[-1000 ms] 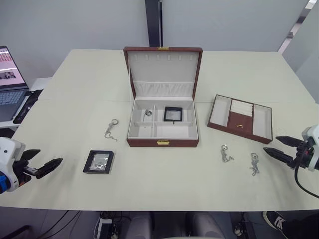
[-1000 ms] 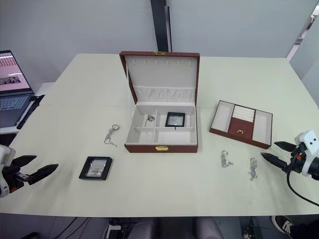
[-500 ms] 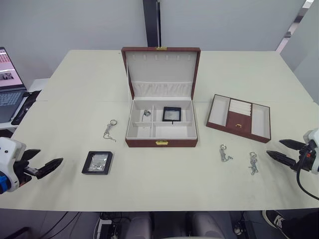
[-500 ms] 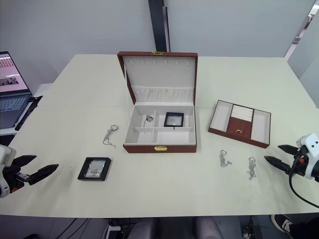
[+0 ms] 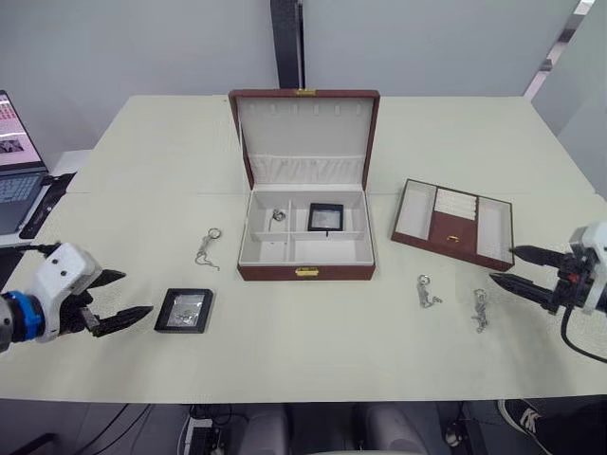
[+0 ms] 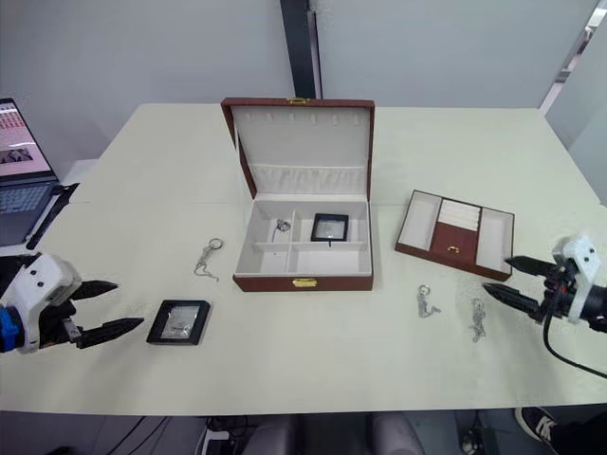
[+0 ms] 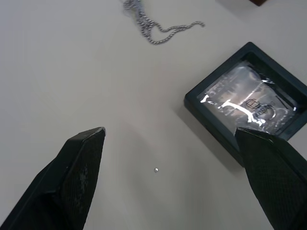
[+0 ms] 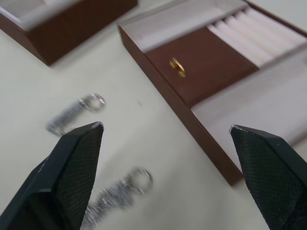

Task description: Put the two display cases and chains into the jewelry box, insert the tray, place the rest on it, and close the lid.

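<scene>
The brown jewelry box (image 5: 305, 271) stands open mid-table, lid upright. One black display case (image 5: 327, 217) lies in a rear compartment, and a small ring (image 5: 279, 215) lies to its left. A second display case (image 5: 184, 310) lies on the table front left, also seen as the case (image 7: 247, 100) just ahead of my open left gripper (image 5: 133, 294). One chain (image 5: 209, 248) lies left of the box. Two chains (image 5: 429, 292) (image 5: 482, 310) lie front right. The tray (image 5: 453, 223) sits right of the box. My open right gripper (image 5: 503, 264) hovers beside the chains and the tray's near edge.
A laptop (image 5: 14, 152) sits off the table's left edge. The right wrist view takes in the tray (image 8: 211, 62), both right-hand chains (image 8: 74, 112) (image 8: 120, 191) and a corner of the box (image 8: 62, 28).
My left gripper has moved right, close to the display case on the table. My right gripper has moved up and inward toward the tray and chains. The head camera shifted slightly.
</scene>
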